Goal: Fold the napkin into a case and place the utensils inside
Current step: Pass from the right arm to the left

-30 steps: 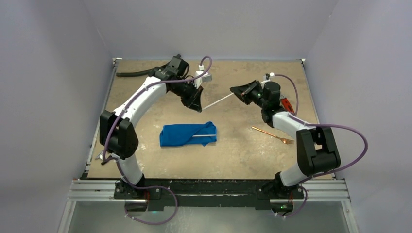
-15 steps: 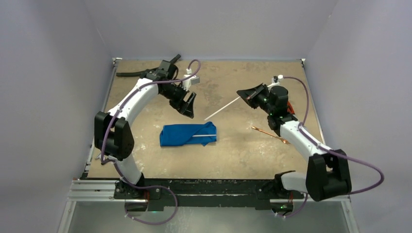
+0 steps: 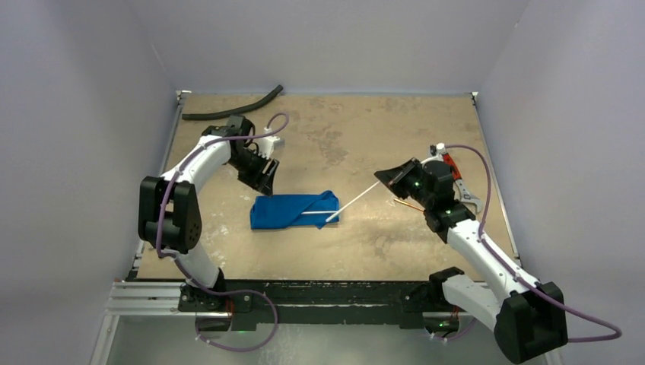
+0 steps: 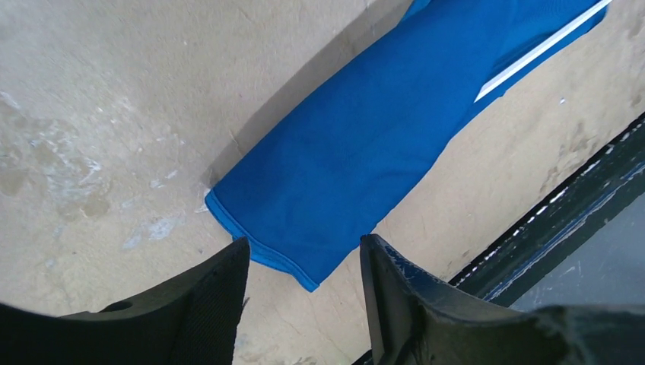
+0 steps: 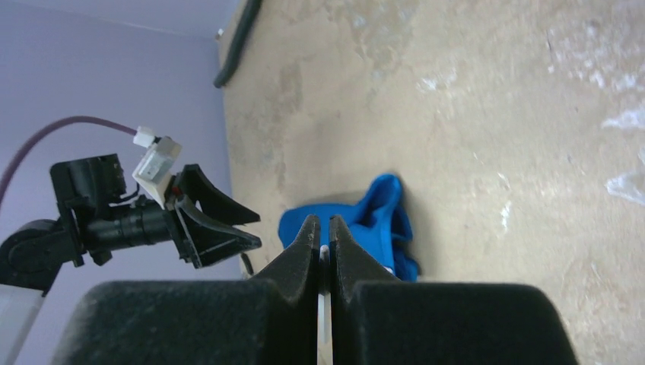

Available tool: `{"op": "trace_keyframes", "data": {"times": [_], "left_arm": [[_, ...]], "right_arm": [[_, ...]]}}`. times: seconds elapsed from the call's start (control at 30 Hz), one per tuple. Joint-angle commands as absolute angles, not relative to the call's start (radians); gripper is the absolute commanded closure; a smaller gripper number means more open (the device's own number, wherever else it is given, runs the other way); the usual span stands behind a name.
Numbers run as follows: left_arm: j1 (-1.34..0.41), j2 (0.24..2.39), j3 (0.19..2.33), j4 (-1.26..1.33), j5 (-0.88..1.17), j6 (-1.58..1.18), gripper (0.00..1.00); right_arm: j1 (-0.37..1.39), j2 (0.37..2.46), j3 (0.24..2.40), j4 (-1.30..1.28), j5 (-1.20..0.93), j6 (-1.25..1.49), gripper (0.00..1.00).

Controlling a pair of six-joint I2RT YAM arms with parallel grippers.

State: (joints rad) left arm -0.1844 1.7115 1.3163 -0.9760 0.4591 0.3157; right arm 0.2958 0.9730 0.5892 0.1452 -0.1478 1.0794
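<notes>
Blue napkin (image 3: 285, 213) lies folded mid-worktop (image 3: 365, 129), with a silver utensil (image 3: 319, 213) across its right part.

Top view: I have brought the right end effector (image 3: 386, 179) nearer. The tip of its second utensil (image 3: 354, 198) now meets the napkin's right edge.

Left wrist: the left end effector (image 4: 303, 245), fingers apart, has descended over the napkin's left end.

Right wrist: fingers clamped on the second utensil. I judge insertion imminent.

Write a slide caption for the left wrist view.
Open left gripper hovers over the folded bright blue cloth napkin on the tan table.
</notes>
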Motion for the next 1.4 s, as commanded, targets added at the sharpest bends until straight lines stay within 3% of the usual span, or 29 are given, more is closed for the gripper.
{"op": "trace_keyframes", "data": {"times": [0.0,0.37,0.8,1.07,1.2,1.37], "left_arm": [[-0.18,1.671,1.249,-0.901,0.443,0.319,0.49],[-0.167,1.666,1.168,-0.844,0.383,0.337,0.67],[-0.148,1.671,1.17,-0.869,0.392,0.37,0.72],[-0.15,1.646,1.513,-1.079,0.581,0.359,0.39],[-0.218,1.632,1.631,-1.124,0.673,0.329,0.34],[-0.403,1.593,1.58,-1.041,0.704,0.279,0.31]], "right_arm": [[0.331,0.941,0.543,0.132,-0.103,1.118,1.0],[0.433,0.998,0.495,0.285,0.063,1.218,1.0],[0.486,1.109,0.478,0.422,0.21,1.286,1.0],[0.502,1.023,0.554,0.355,0.259,1.185,1.0],[0.531,1.047,0.602,0.379,0.224,1.186,1.0],[0.605,1.173,0.705,0.44,0.184,1.135,1.0]]}}
